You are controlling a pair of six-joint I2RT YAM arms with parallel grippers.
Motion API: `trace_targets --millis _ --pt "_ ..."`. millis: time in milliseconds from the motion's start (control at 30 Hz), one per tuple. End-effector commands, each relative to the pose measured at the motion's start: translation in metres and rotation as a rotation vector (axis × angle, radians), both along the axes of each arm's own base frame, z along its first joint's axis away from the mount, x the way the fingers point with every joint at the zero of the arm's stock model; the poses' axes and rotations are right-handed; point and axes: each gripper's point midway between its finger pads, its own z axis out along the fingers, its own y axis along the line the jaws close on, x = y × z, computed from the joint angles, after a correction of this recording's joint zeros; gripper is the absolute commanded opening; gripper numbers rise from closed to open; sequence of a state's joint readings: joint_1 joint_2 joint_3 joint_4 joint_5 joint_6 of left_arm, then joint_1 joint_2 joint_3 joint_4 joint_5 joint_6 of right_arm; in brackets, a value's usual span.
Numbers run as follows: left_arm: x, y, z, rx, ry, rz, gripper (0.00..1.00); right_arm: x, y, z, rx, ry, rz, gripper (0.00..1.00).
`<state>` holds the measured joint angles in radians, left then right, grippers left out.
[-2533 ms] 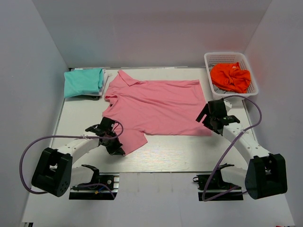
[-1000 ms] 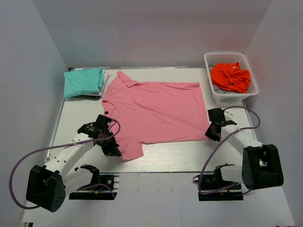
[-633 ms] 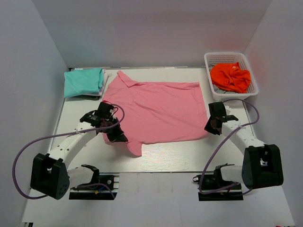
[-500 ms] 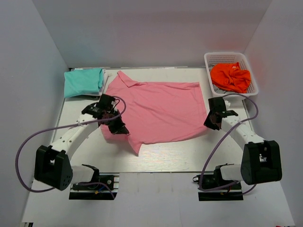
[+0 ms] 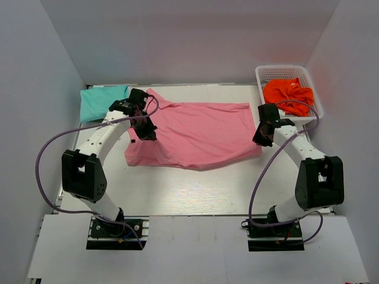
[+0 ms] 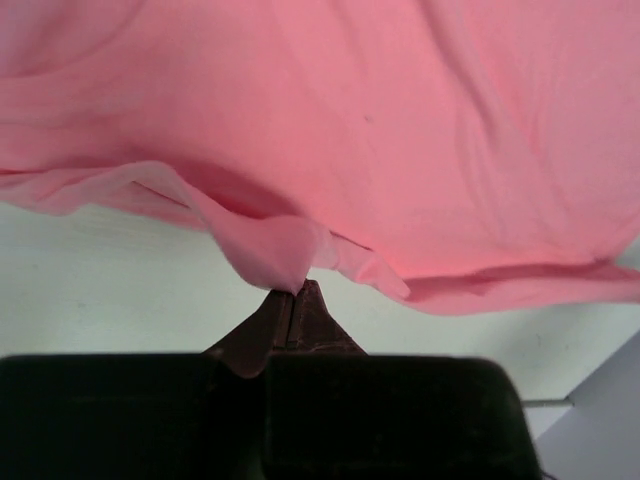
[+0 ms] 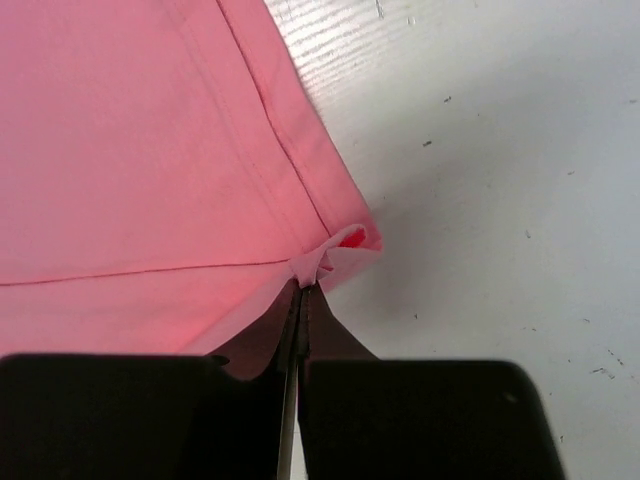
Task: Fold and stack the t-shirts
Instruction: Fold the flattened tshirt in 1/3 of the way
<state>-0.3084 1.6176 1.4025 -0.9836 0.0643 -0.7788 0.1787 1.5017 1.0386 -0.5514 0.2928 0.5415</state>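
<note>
Left claw (image 5: 144, 131): pressed together on a fold of the pink t-shirt (image 5: 195, 133), at the sleeve side below the collar. Right claw (image 5: 259, 138): pinching the hem corner at the opposite end. The shirt lies stretched between my two claws across the middle of the tabletop (image 5: 195, 189). Teal t-shirt (image 5: 99, 102): folded, far left corner, just beside the pink collar. Basket (image 5: 283, 67), far right, holds orange cloth (image 5: 288, 94).

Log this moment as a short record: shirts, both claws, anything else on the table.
shirt in work: light pink collared cloth t-shirt, mid-table
left claw: shut on a pinch of its cloth
right claw: shut on its hem corner
other shirt: folded teal cloth t-shirt, far left corner
basket: white plastic mesh basket, holds crumpled orange cloth
</note>
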Motion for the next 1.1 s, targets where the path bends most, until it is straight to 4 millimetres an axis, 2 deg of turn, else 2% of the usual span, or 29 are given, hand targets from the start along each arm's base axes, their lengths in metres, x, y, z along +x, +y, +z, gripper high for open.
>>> trace_targets --millis 0,133,267,300,333,367,467,500,533,767,800,900,933,1067 --pt "0.014 0.020 0.011 0.059 -0.025 0.060 0.00 0.014 -0.006 0.016 -0.034 -0.023 -0.021 0.00" --pt "0.027 0.030 0.003 0.061 -0.021 0.095 0.00 0.030 -0.008 0.024 -0.052 -0.043 -0.044 0.00" --pt "0.042 0.039 0.005 0.057 -0.049 0.120 0.00 0.043 -0.013 0.023 -0.076 -0.029 -0.062 0.00" --pt "0.045 0.039 0.004 0.057 -0.048 0.120 0.00 0.043 -0.012 0.019 -0.079 -0.015 -0.060 0.00" --pt "0.051 0.038 0.011 0.050 -0.074 0.121 0.00 0.050 -0.011 0.023 -0.076 -0.029 -0.064 0.00" --pt "0.054 0.042 0.009 0.056 -0.073 0.120 0.00 0.051 -0.012 0.023 -0.078 -0.024 -0.063 0.00" --pt "0.071 0.037 0.013 0.042 -0.126 0.091 0.00 0.060 -0.011 0.024 -0.078 -0.027 -0.068 0.00" --pt "0.078 0.033 0.020 0.027 -0.160 0.079 0.00 0.061 -0.012 0.021 -0.087 -0.013 -0.073 0.00" --pt "0.079 0.033 0.014 0.030 -0.146 0.078 0.00 0.063 -0.013 0.022 -0.092 -0.015 -0.076 0.00" --pt "0.113 0.048 0.013 0.123 -0.166 0.113 0.00 0.077 -0.020 0.020 -0.119 -0.013 -0.107 0.00" --pt "0.119 0.055 0.005 0.144 -0.156 0.131 0.00 0.080 -0.019 0.021 -0.117 -0.024 -0.110 0.00" --pt "0.128 0.057 0.003 0.163 -0.153 0.139 0.00 0.093 -0.019 0.024 -0.117 -0.053 -0.113 0.00" --pt "0.132 0.061 -0.007 0.168 -0.135 0.148 0.00 0.097 -0.019 0.022 -0.117 -0.057 -0.115 0.00" --pt "0.149 0.068 -0.015 0.170 -0.130 0.168 0.00 0.110 -0.018 0.018 -0.112 -0.069 -0.098 0.00"
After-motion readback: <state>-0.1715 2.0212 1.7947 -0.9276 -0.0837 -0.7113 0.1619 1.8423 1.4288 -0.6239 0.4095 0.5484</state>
